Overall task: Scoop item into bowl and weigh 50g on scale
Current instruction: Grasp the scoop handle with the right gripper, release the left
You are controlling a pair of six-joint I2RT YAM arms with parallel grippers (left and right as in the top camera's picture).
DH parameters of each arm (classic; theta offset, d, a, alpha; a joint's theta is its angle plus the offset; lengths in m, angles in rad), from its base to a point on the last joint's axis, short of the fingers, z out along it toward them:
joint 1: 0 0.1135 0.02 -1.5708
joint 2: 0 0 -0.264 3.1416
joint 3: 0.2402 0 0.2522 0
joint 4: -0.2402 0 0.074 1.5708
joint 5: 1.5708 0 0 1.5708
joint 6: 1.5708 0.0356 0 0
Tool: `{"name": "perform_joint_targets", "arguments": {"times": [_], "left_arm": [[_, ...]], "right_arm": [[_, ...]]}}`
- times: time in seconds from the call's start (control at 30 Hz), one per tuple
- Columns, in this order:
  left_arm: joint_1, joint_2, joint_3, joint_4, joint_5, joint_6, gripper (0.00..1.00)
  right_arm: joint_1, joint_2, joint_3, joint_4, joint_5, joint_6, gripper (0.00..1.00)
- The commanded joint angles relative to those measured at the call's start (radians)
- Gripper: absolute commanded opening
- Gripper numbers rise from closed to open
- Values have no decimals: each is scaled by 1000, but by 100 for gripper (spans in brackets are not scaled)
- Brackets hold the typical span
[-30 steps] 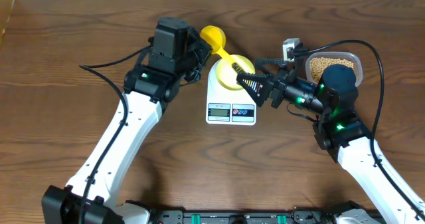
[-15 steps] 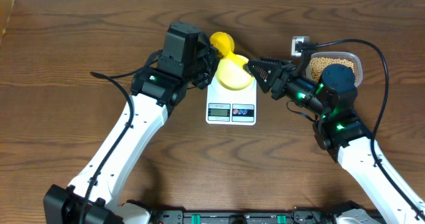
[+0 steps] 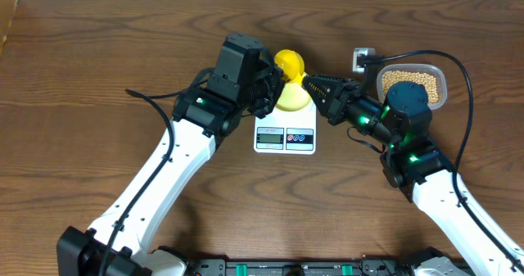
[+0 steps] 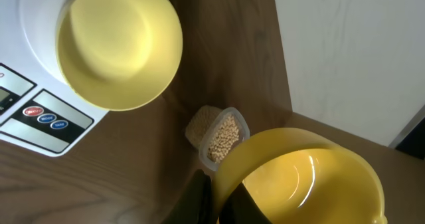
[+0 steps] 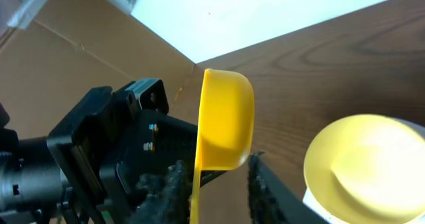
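Note:
A pale yellow bowl [image 3: 293, 102] [image 4: 119, 44] [image 5: 365, 164] stands empty on the white scale [image 3: 284, 137] [image 4: 40, 111]. My left gripper [image 3: 274, 83] [image 4: 216, 201] is shut on the handle of a bright yellow scoop [image 3: 288, 63] [image 4: 299, 177] [image 5: 226, 117], held in the air just behind the bowl. My right gripper [image 3: 309, 83] [image 5: 216, 191] reaches in from the right. Its fingers stand either side of the scoop's handle, the left one against it, the right one apart. The tan beans [image 3: 413, 81] [image 4: 222, 134] lie in a clear container [image 3: 442, 88].
A small white camera is mounted on my right arm. A cardboard box [image 5: 80, 58] shows at the table's far side. The scale's display and buttons [image 3: 284, 135] face the front edge. Cables trail from both arms.
My left gripper has carried the scoop rightward to just behind the bowl. The right gripper's jaws have narrowed and moved in around the scoop's handle.

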Motion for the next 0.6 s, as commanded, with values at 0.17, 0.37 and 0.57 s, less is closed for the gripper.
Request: {"name": "perform_joint_targets", "arguments": {"times": [0.17,0.37,0.57], "left_arm": [[0,2,6,-16,2,-2,8],[0,2,6,-40,2,-2,8],[0,2,6,-39,2,-2,8]], "right_arm": [[11,-6,23,-5,16,0,23],[29,-6,23,-5,16,-14,24],[34,-6,23,-12,16,-14,23]]}}
